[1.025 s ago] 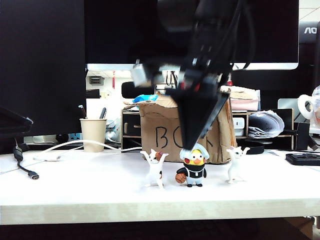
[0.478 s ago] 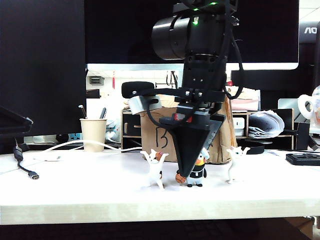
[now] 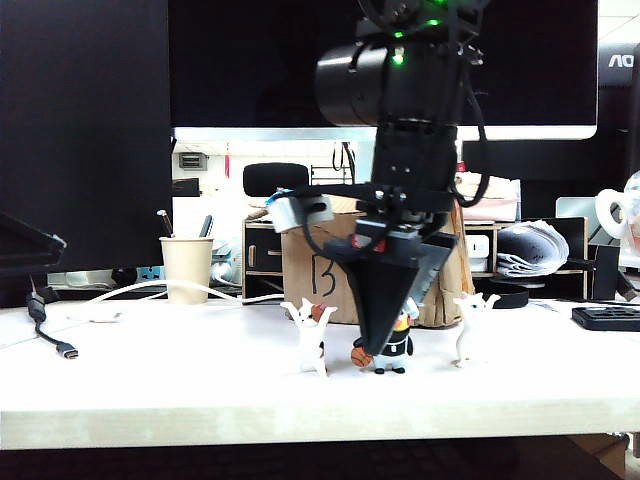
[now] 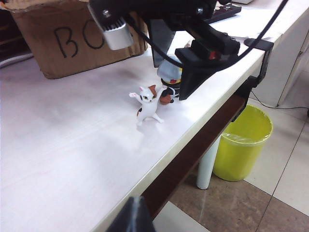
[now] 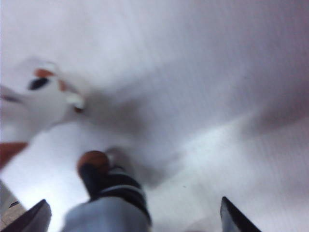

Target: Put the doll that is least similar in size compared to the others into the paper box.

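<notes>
The doll (image 3: 398,346), chubby with a white hood, black top and small orange ball, stands on the white table between two slim white cat figurines (image 3: 312,340) (image 3: 472,328). My right gripper (image 3: 385,338) points down over it, open, one finger on each side of its body. In the right wrist view the doll (image 5: 113,203) sits between the fingertips (image 5: 36,217), closer to one of them, with nothing pressing on it. The torn brown paper box (image 3: 315,275) marked "BOX" stands behind. My left gripper (image 4: 135,215) hangs shut off the table's front edge, holding nothing.
A beige paper cup (image 3: 187,268) stands at the back left, and a white cable (image 3: 120,297) and a black cable (image 3: 50,335) lie at the left. A black object (image 3: 605,318) lies far right. A yellow bin (image 4: 241,142) stands on the floor below the table edge (image 4: 193,140).
My right gripper has come down from above the doll's head until its open fingers are around the doll. The doll, the cats and the left arm have stayed still.
</notes>
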